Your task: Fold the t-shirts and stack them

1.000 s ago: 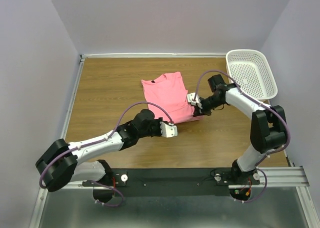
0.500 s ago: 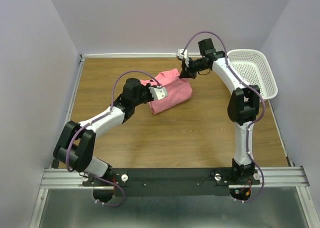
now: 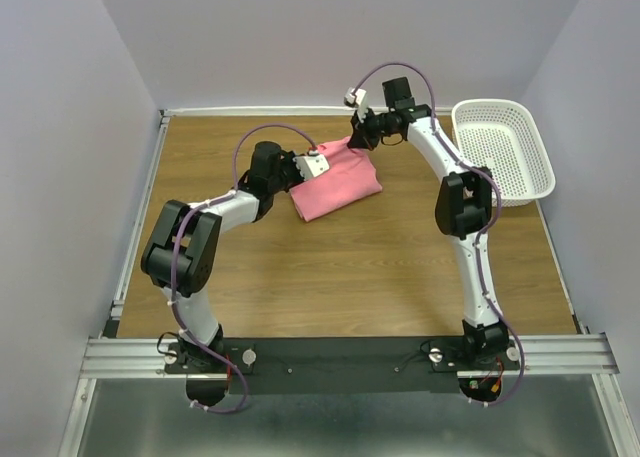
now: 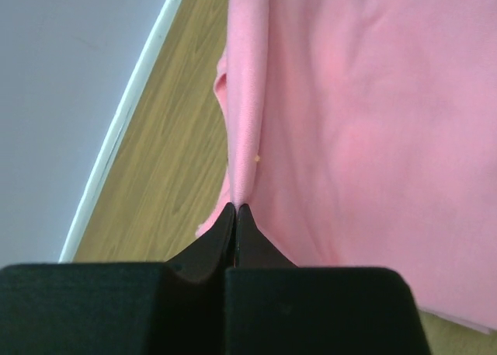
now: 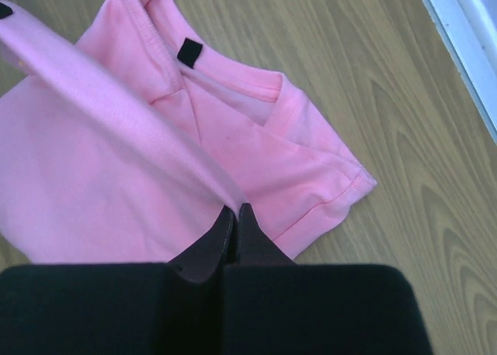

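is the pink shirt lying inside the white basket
No, the t-shirt lies on the wooden table, well to the left of the white basket.

Right gripper (image 5: 235, 215) with dark fingertips pressed together on a raised fold of pink t-shirt (image 5: 233, 149), shirt on a wooden table (image 5: 373, 83), round neck with black label (image 5: 187, 53) at upper left, short sleeve (image 5: 330, 186) spread to the right, white strip (image 5: 458, 29) at table's upper right edge

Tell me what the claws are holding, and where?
Both hold the pink t-shirt: left claw and right claw each pinch a lifted edge of its cloth.
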{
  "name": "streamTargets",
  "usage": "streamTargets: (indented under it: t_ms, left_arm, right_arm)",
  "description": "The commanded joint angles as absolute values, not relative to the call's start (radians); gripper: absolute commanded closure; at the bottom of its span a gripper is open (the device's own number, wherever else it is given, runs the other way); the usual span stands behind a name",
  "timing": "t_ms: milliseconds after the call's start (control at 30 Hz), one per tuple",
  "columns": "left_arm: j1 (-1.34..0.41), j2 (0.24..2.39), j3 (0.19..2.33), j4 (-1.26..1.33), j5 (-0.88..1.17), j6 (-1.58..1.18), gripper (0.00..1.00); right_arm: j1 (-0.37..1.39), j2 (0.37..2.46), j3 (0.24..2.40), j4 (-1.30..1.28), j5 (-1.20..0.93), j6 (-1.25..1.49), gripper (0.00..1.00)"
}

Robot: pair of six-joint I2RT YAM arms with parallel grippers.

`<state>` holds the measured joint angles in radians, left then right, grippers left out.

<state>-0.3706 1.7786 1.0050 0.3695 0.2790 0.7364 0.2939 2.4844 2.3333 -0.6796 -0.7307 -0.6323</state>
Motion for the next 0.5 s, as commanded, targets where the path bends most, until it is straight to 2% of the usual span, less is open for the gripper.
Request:
streamTargets:
  t_ms: [0,467]
  left_arm:
    - [-0.354,1.815,1.061,0.411,0.216,0.713,1.0]
    - [-0.334,1.916,1.17,0.426,0.158,0.738,1.0]
  right_arm:
    - [0.304,2.51,2.365,-0.555,-0.666,-0.535,0.99]
    - [0.313,2.54,2.362,-0.437,-0.591,-0.423,0.99]
